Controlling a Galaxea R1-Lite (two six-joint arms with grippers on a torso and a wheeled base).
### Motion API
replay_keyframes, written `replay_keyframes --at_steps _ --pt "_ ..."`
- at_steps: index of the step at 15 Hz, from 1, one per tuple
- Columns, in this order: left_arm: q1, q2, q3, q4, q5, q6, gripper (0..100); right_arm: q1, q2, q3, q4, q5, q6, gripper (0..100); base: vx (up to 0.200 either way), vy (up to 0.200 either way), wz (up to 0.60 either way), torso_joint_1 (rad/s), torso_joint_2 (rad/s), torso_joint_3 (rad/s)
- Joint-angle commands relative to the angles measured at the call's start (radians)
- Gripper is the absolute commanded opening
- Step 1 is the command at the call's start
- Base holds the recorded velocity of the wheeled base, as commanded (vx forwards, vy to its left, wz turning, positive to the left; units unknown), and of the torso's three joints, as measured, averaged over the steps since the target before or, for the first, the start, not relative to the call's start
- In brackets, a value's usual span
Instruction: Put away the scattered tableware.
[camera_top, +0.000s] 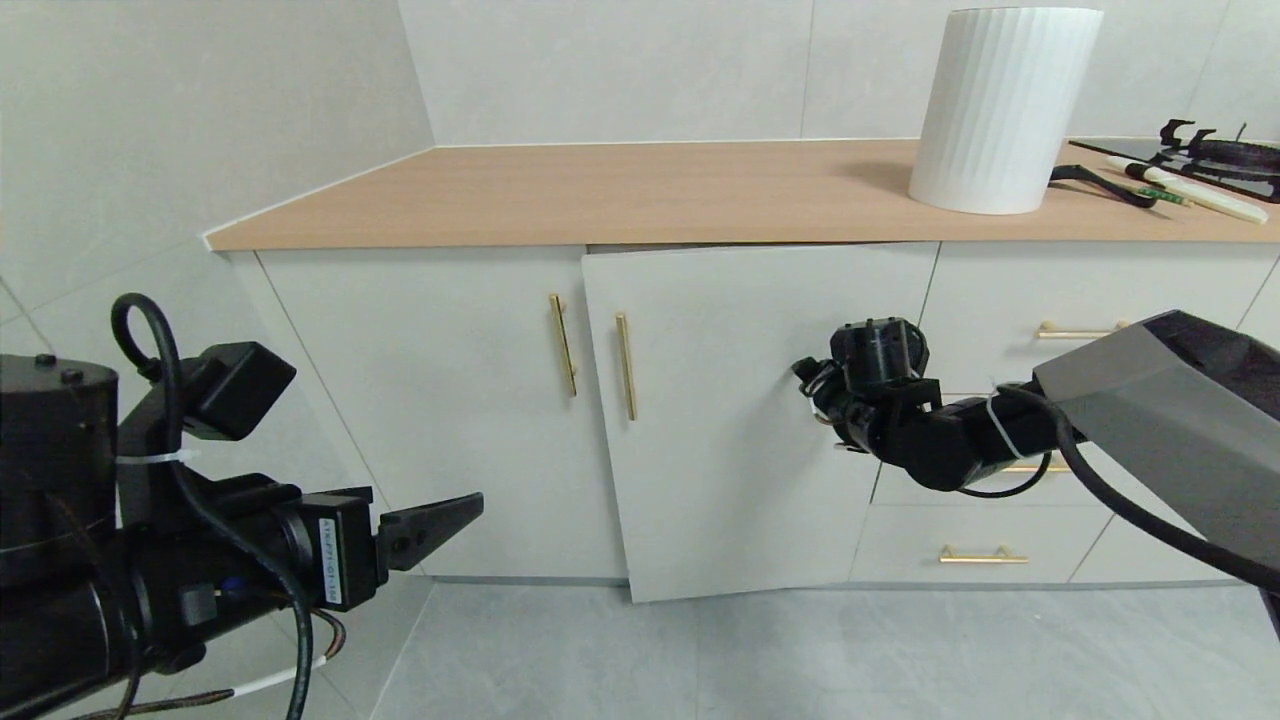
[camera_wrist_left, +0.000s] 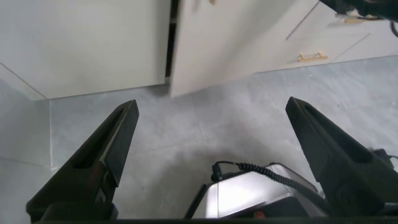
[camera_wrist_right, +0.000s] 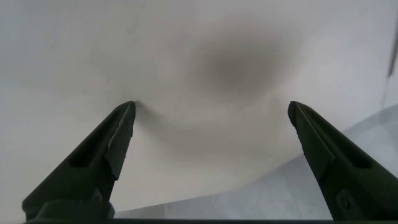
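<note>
1. Right gripper (camera_wrist_right: 210, 107): dark tapered fingers spread wide, nothing between them, tips close against the door face. Contact cannot be confirmed.
2. Pale grey flat-panel cabinet door (camera_top: 740, 420): smooth matt surface, standing slightly ajar with its handle edge proud of the neighbouring door. It carries a slim vertical brass bar handle (camera_top: 626, 365).
3. Step in hand, as a judgement: working this door. Whether it is being opened or pushed shut cannot be told.
4. Next move: if the door is to be shut, a push on the flat face would serve; if it is to be opened, a hook on its free edge or handle would serve better.
5. Left gripper (camera_top: 440, 515): fingers also parted and empty, hanging low over the grey tiled floor (camera_wrist_left: 205, 143).
6. Light wood-grain countertop (camera_top: 600, 190): flat and matt.
7. Tall white ribbed cylinder (camera_top: 1000, 110): upright on the counter.
8. Scattered tableware: a cream slender utensil (camera_top: 1190, 190) and a black curved handle (camera_top: 1100, 183), lying on the counter's far right, just beside the cylinder and not yet stowed.
</note>
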Motion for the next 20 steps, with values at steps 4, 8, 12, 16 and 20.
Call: replay_keyframes --at_steps 4,8,12,16,20 --pt "0.0 0.002 0.0 -0.001 0.0 -0.002 100 -0.021 0.045 -0.046 0.003 -0.033 0.001 100 0.0 0.0 0.0 0.0 0.0 0.0" --pt "0.0 0.003 0.0 -0.001 0.0 -0.002 100 -0.031 0.062 -0.075 0.008 -0.067 -0.002 100 0.0 0.0 0.0 0.0 0.0 0.0" --pt "0.0 0.003 0.0 -0.001 0.0 -0.002 100 -0.031 0.033 -0.064 0.021 -0.064 0.0 100 0.0 0.0 0.0 0.0 0.0 0.0" --pt "0.0 0.002 -0.002 -0.002 0.0 -0.002 100 0.022 -0.249 0.178 0.037 0.136 0.001 100 0.0 0.0 0.0 0.0 0.0 0.0" --pt "0.0 -0.009 -0.005 -0.004 0.0 0.002 100 0.045 -0.607 0.424 0.023 0.402 -0.063 100 0.0 0.0 0.0 0.0 0.0 0.0"
